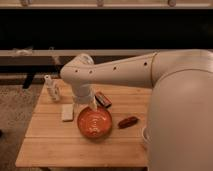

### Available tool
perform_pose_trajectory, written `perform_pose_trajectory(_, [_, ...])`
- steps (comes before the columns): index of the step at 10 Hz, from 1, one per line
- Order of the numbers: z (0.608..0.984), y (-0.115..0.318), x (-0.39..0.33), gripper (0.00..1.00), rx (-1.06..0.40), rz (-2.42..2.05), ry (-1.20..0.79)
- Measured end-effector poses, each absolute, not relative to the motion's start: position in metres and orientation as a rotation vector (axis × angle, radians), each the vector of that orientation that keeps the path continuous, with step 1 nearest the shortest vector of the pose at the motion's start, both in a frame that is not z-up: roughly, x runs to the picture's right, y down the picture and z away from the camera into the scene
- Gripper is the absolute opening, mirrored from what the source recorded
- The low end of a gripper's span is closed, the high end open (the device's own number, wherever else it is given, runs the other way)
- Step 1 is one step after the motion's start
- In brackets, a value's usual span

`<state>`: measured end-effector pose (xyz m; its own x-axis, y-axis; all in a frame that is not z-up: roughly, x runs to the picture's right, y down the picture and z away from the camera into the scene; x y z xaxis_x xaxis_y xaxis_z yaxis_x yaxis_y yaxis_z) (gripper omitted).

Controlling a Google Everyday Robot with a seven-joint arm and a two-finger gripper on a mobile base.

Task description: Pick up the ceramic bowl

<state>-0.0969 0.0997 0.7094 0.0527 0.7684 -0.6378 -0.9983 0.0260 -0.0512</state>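
Facing upward, ceramic bowl; jaws over far rim

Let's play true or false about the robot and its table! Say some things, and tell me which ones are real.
1. The ceramic bowl sits on the wooden table. True.
2. The gripper is way off past the table's edge, far from the bowl. False: it hangs low over the table, close to the bowl's far rim.
3. A pale block lies on the table beside the bowl, on the picture's left. True.
4. The reddish-brown thing lies inside the bowl. False: it lies on the table to the picture's right of the bowl, apart from it.
5. The bowl is blue. False: it is orange-red with pale marks inside.
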Motion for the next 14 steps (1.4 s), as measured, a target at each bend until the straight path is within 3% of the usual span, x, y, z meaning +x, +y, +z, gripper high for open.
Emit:
perform_pose_trajectory(4, [0.748,0.086,-0.049,0.65,-0.522,1.542,0.508])
perform_pose_trajectory(14, [0.809,0.123,0.017,0.65,-0.625,1.650,0.611])
